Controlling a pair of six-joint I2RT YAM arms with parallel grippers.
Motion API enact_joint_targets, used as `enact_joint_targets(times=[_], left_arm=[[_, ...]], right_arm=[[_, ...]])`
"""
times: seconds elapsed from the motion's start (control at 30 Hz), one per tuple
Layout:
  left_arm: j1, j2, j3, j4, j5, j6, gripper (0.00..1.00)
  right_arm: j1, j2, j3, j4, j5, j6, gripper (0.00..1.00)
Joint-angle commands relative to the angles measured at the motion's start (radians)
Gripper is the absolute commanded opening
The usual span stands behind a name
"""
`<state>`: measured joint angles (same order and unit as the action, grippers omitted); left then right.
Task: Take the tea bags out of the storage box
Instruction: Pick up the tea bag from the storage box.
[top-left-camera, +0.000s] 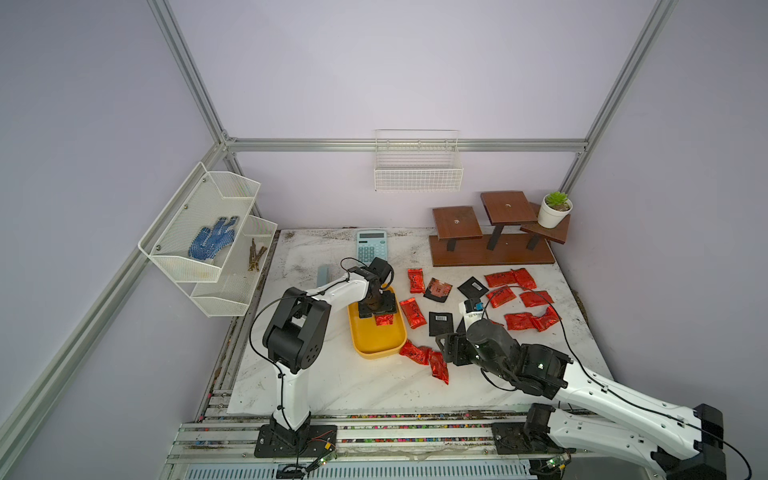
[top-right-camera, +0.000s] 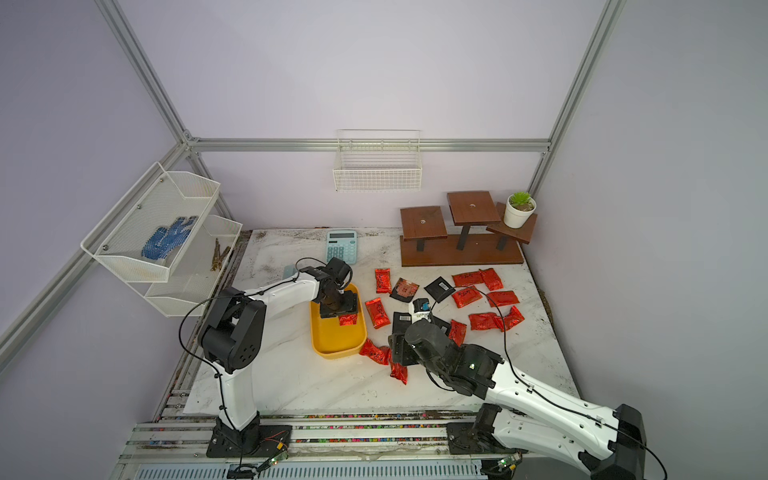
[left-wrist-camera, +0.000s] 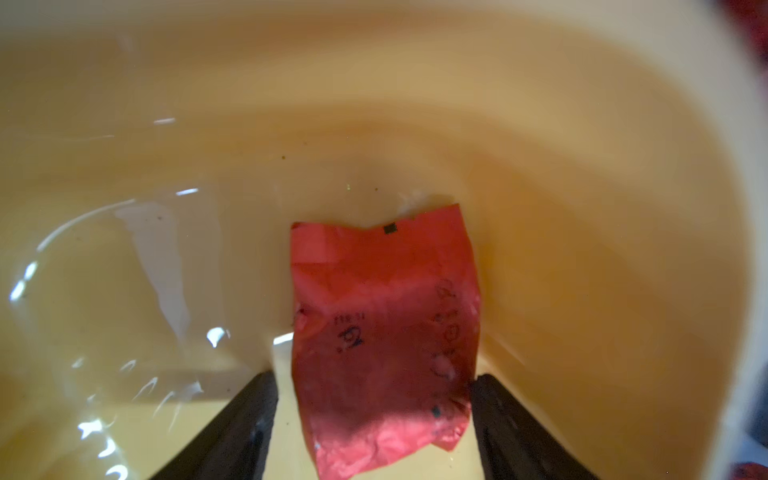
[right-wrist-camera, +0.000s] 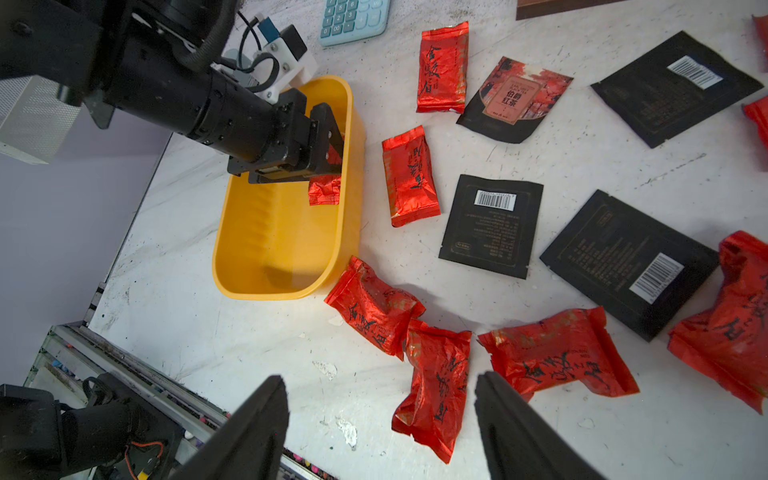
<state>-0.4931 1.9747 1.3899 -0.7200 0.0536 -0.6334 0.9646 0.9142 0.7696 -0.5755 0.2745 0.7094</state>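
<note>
The left claw (left-wrist-camera: 372, 377) reaches down into the shallow yellow plastic tub (top-left-camera: 376, 345), its two black fingers spread to either side of a single crinkly red foil sachet (left-wrist-camera: 382, 316). One finger is at the sachet's edge and the other stands just clear of it. The right claw (right-wrist-camera: 380, 376), also spread and holding nothing, hovers over the stained white marbled desk (top-left-camera: 332, 382), high above a pair of red foil sachets (top-left-camera: 424, 357) beside the tub's near corner. Other red sachets (top-left-camera: 511, 278), flat black square sachets (top-left-camera: 441, 322) and one reddish-brown square sachet (top-left-camera: 438, 289) lie scattered on the desk, outside the tub on its right. A pale blue calculator (top-left-camera: 371, 245) and a brown wooden stepped stand (top-left-camera: 490, 251) sit at the back, below lilac walls.
</note>
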Motion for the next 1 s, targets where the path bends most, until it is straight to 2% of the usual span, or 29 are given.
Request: enact_joint_targets(times=[0.0,0.4,0.67,0.97], left_arm=[[-0.012,0.029,0.021,-0.016,-0.073,0.015,0.76],[-0.027,0.015,-0.006,-0.063,-0.195,0.017,0.68],[-0.027,0.003,-0.012,-0.067,-0.185,0.031,0.54],[-0.027,-0.058,-0.020,-0.090,-0.176,0.047,0.51]], right_arm=[[-0.004,-0.010,-0.010,0.010,-0.006,0.005,0.76],[-0.006,-0.010,-0.021,0.019,-0.018,0.013,0.76],[-0.006,0.004,-0.026,0.031,-0.019,0.009,0.76],[-0.006,-0.014,-0.041,0.029,-0.011,0.008,0.75]])
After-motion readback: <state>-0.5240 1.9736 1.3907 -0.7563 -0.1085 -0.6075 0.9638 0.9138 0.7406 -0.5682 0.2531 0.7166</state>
